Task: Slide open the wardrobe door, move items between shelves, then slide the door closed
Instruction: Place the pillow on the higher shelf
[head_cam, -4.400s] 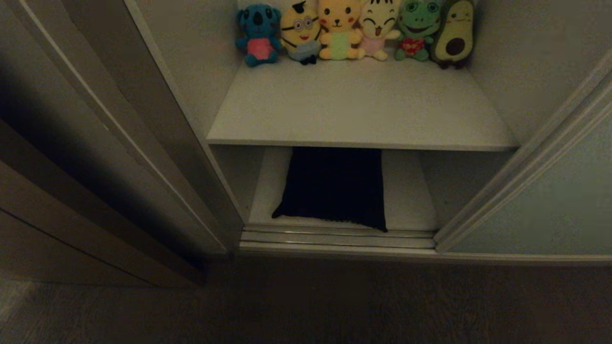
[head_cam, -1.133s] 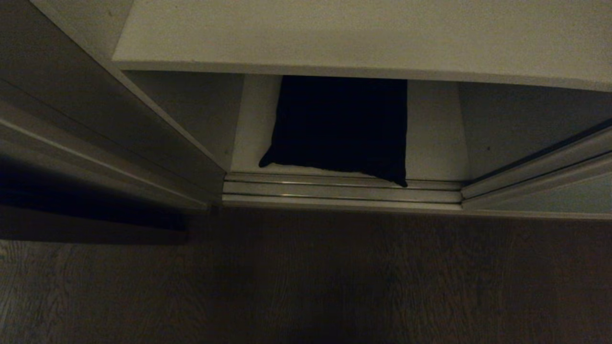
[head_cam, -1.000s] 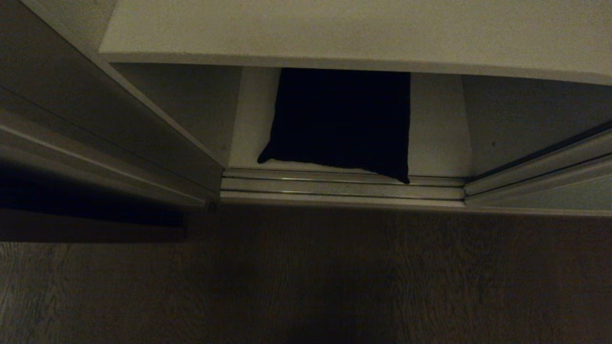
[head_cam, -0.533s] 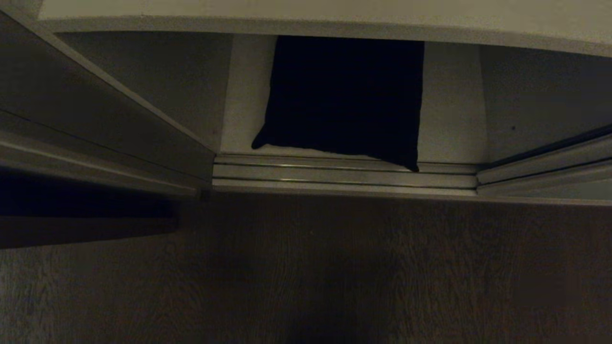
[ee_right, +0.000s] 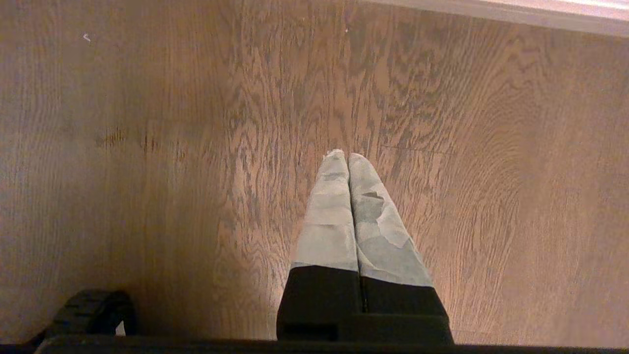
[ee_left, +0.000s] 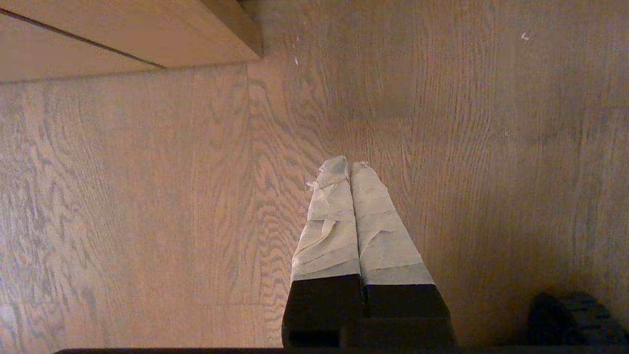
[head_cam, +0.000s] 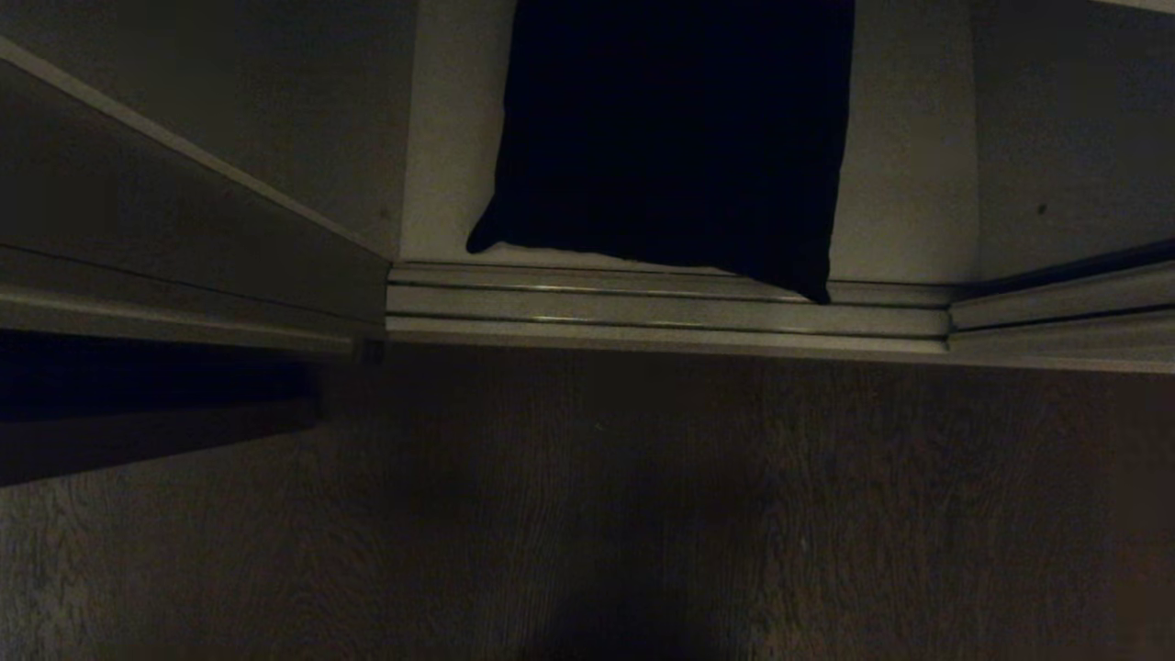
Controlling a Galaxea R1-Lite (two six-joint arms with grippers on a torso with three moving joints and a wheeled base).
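Note:
A dark cushion lies on the wardrobe's bottom shelf [head_cam: 904, 202], its front corner reaching the door track. The sliding wardrobe door [head_cam: 1065, 335] shows only as its lower frame at the right, and the opening in front of the cushion stands uncovered. Neither arm is in the head view. My left gripper [ee_left: 350, 164] is shut and empty, pointing down at the wooden floor. My right gripper [ee_right: 348, 155] is shut and empty in the same way, over the floor close to the wardrobe's base.
Silver track rails [head_cam: 661, 312] run along the wardrobe's front edge. Wood floor [head_cam: 643, 505] fills the foreground. A grey panel [head_cam: 165, 229] and a brown wooden side panel [ee_left: 123, 39] stand at the left. The wardrobe's pale base strip [ee_right: 516, 10] shows in the right wrist view.
The whole head view has sunk toward the floor. The upper shelf and plush toys have left the picture, and the dark cushion now fills the top. The cushion itself has not moved.

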